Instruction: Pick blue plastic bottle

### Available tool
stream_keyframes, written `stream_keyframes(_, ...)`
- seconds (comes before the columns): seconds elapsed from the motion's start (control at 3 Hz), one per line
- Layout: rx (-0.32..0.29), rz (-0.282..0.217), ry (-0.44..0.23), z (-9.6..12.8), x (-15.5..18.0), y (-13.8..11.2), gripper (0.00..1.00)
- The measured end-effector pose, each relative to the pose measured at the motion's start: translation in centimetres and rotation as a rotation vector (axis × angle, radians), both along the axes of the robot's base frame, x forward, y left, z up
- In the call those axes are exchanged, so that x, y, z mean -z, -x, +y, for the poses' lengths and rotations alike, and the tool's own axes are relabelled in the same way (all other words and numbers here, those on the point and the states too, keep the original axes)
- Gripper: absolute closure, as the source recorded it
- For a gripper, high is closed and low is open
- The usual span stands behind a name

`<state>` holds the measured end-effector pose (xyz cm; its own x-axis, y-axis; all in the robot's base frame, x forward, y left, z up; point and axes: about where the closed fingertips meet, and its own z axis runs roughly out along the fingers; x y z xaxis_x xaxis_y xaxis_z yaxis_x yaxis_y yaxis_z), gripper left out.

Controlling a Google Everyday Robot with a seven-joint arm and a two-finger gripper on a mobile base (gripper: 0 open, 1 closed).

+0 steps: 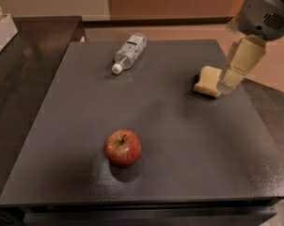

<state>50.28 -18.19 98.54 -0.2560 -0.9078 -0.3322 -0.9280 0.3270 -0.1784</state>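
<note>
The blue plastic bottle (129,52) lies on its side at the far middle-left of the dark grey table (179,140), with its white cap pointing toward me and to the left. It is clear with a white-bluish label. My gripper (227,84) hangs from the upper right, cream-coloured under a grey housing. It is above the table's right side, right next to a yellow sponge, and far to the right of the bottle. It holds nothing that I can see.
A red apple (123,147) stands at the near middle of the table. A yellow sponge (207,82) lies at the right, partly behind the gripper. A dark counter (19,69) adjoins the table on the left, with a white object (0,32) on it.
</note>
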Motion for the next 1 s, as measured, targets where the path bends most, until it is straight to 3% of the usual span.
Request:
stream_keyframes(0.33,0.051,0.016,-0.028,2.4,-0.1,-3.5,0.0)
stream_keyframes(1.0,0.261,0.045,-0.009,9.1,1.6,-11.6,0.0)
